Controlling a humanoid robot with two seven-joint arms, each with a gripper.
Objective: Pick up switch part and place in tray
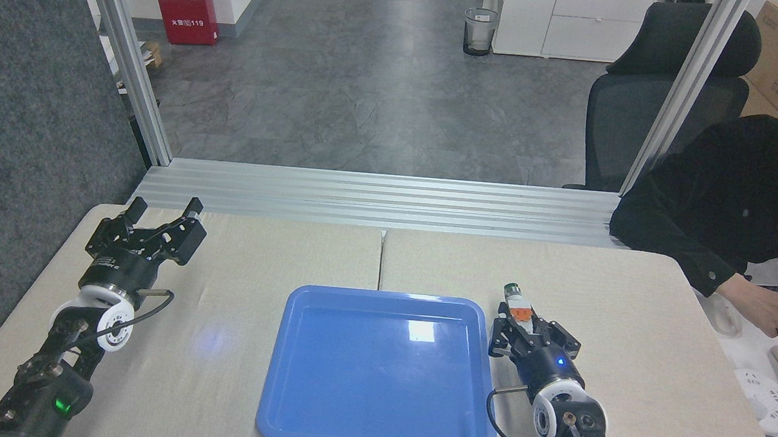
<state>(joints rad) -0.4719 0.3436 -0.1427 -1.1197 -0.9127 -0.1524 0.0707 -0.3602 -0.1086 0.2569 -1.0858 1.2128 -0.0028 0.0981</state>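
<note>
Your right gripper (518,320) has its jaws clenched on the switch part (516,302) — its green-tipped end points toward the far side, just right of the tray (372,434) and outside its rim. Your left gripper (161,215) sits well apart at the far left of the table (632,300), jaws spread, holding nothing. You have one tray — blue, with nothing lying in it — and one switch part. A person (724,196) leans in at the right.
</note>
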